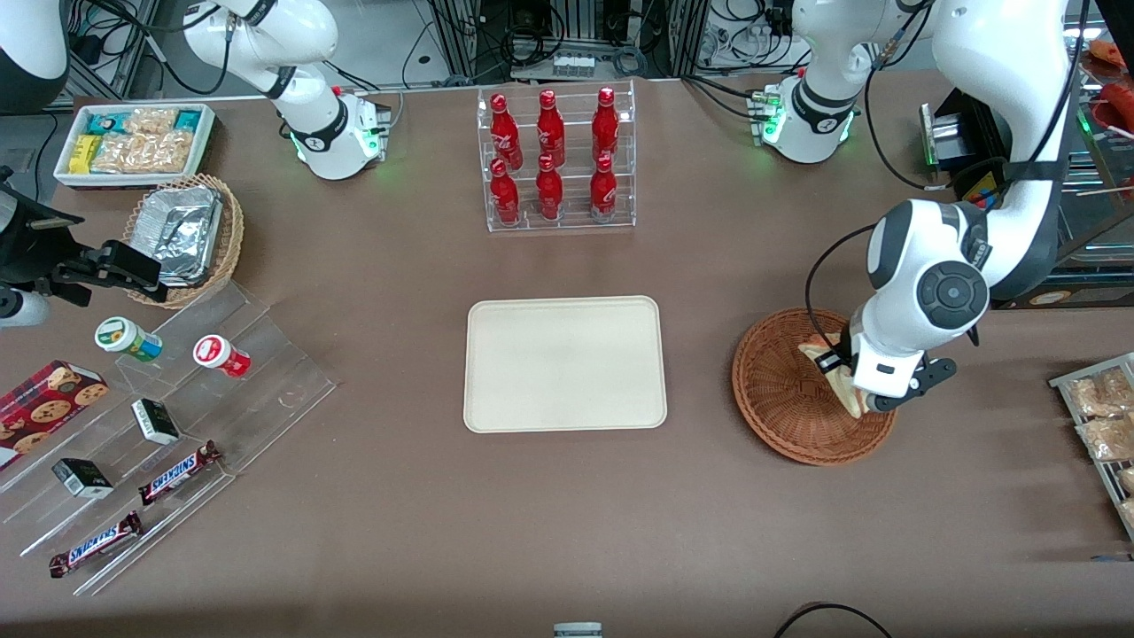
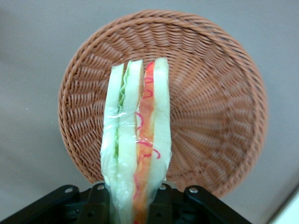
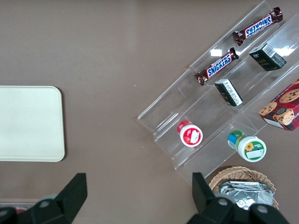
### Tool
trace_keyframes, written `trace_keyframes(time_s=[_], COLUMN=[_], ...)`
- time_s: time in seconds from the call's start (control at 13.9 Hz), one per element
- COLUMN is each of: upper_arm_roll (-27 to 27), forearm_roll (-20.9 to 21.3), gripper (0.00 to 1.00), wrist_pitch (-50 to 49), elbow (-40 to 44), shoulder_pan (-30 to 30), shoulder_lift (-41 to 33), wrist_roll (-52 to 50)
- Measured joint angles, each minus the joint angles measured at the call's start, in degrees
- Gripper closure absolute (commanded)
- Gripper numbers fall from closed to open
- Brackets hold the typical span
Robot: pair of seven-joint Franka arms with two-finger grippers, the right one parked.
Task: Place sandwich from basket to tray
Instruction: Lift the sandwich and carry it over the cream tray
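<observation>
The clear-wrapped sandwich [image 2: 138, 140], white bread with a green and a red-orange filling stripe, stands on edge between my left gripper's [image 2: 135, 207] black fingers [image 2: 161, 205]. The gripper is shut on it. Below it lies the round reddish-brown wicker basket [image 2: 210, 116], with nothing else inside. In the front view the gripper [image 1: 864, 403] hangs over the basket [image 1: 780, 399] near its rim on the working arm's side, and the sandwich [image 1: 828, 368] pokes out from under the wrist. The cream tray [image 1: 564, 363] lies bare at the table's middle, beside the basket toward the parked arm.
A clear rack of red bottles [image 1: 554, 159] stands farther from the front camera than the tray. Bagged pastries on a rack [image 1: 1099, 416] sit at the working arm's end. A clear stepped stand with snacks [image 1: 168, 416], a tan basket of foil trays [image 1: 186, 230] and a white bin [image 1: 133, 142] are at the parked arm's end.
</observation>
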Motion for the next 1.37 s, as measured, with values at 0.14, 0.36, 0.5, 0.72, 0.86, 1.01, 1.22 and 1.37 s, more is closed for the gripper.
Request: trace_keyframes(time_s=[0.14, 0.36, 0.5, 0.72, 0.86, 1.01, 1.22, 1.37], upper_arm_roll=[-2.6, -7.5, -10.0, -10.6, -10.6, -10.6, -10.7, -10.7], forearm_roll=[0.0, 0.0, 0.1, 0.1, 0.1, 0.1, 0.1, 0.1], gripper=[1.00, 1.00, 1.00, 1.00, 1.00, 1.00, 1.00, 1.00], wrist_pitch=[-1.2, -1.2, -1.1, -1.0, -0.9, -0.1, 2.1, 3.2], elbow=[1.4, 2.0, 2.6, 5.5, 9.5, 14.0, 18.9, 21.1], shoulder_pan=[-0.1, -0.5, -2.0, -7.0, -9.9, -12.3, -15.5, -17.4], shoulder_lift=[-0.1, 0.0, 0.5, 2.9, 6.5, 11.1, 17.0, 19.7], wrist_roll=[1.5, 2.1, 2.2, 2.2, 2.2, 2.1, 1.6, 0.0])
